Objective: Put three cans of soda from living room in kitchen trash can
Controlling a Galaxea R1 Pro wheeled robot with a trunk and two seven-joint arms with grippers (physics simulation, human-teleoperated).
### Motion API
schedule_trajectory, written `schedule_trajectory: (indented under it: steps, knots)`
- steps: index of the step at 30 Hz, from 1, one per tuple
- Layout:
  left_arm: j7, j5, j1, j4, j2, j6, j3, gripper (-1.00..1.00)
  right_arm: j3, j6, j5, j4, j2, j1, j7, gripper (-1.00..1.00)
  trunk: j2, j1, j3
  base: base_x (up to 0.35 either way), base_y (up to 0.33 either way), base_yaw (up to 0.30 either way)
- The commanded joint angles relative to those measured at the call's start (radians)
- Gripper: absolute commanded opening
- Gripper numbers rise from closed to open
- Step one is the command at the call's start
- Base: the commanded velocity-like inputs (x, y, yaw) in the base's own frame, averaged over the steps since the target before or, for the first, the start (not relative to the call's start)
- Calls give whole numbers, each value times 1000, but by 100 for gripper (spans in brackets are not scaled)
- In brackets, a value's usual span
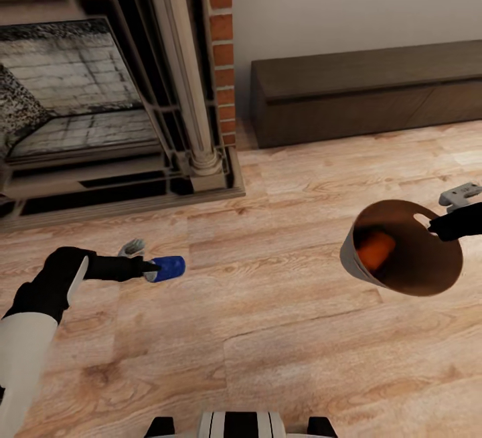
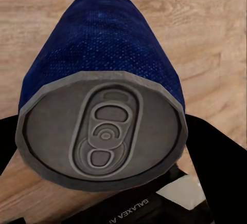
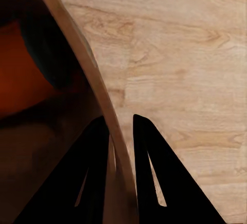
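My left gripper is shut on a dark blue can of soda, held on its side above the wood floor at the left. The left wrist view looks at that can end-on, its grey top with the pull tab facing the camera. At the right my right gripper is shut on the rim of the tash can, a grey tapered bin tilted with its coppery inside toward me. An orange can of soda lies inside it. In the right wrist view the bin's rim runs between the two dark fingers.
A brick fireplace with a pale column stands at the back left. A long dark low cabinet runs along the wall at the back right. Light wood floor stretches between and in front of the arms.
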Motion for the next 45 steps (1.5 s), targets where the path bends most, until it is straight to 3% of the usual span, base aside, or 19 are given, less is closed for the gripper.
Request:
schedule_trajectory:
  steps: [1, 4, 8, 11, 15, 20, 25, 26, 30, 40, 45]
  knots:
    - [-28, -12, 1, -15, 2, 4, -1, -100, -2, 7, -10, 4, 5, 0, 10, -100, 7, -4, 3, 0, 0, 0]
    - [-172, -13, 1, -46, 6, 15, -2, -100, -6, 12, -22, 14, 37, -1, 10, -100, 28, -15, 13, 0, 0, 0]
    - [-271, -13, 1, -57, 19, 14, -3, -100, -7, 14, -26, 17, 89, -1, 10, -100, 56, -31, 25, 0, 0, 0]
    - [-402, -15, 1, -60, 56, 15, -4, -100, -9, 14, -28, 18, 140, -1, 10, -100, 77, -42, 35, 0, 0, 0]
    - [-495, -17, 1, -61, 76, 20, -5, -100, -12, 14, -28, 18, 171, -1, 10, -100, 105, -58, 47, 0, 0, 0]
    - [-517, -18, 2, -55, 82, 20, -8, -100, -16, 14, -28, 19, 198, 5, 10, -100, 140, -77, 63, 0, 0, 0]
    - [-521, -19, 2, -56, 83, 20, -11, -100, -27, 14, -29, 19, 240, 34, 10, -100, 175, -96, 81, 0, 0, 0]
    - [-522, -20, 3, -59, 83, 20, -12, -100, -32, 14, -31, 19, 262, 51, 10, -100, 182, -100, 85, 0, 0, 0]
    - [-522, -21, 4, -63, 84, 20, -13, -100, -44, 13, -32, 19, 290, 72, 10, -100, 210, -115, 103, 0, 0, 0]
    - [-526, -22, 6, -65, 84, 20, -43, -100, -49, 10, -34, 19, 301, 117, 10, -100, 280, -153, 150, 0, 0, 0]
    - [-597, -26, 14, -83, 85, 15, -52, -100, -50, 8, -34, 20, 300, 125, 10, -100, 315, -173, 173, 0, 0, 0]
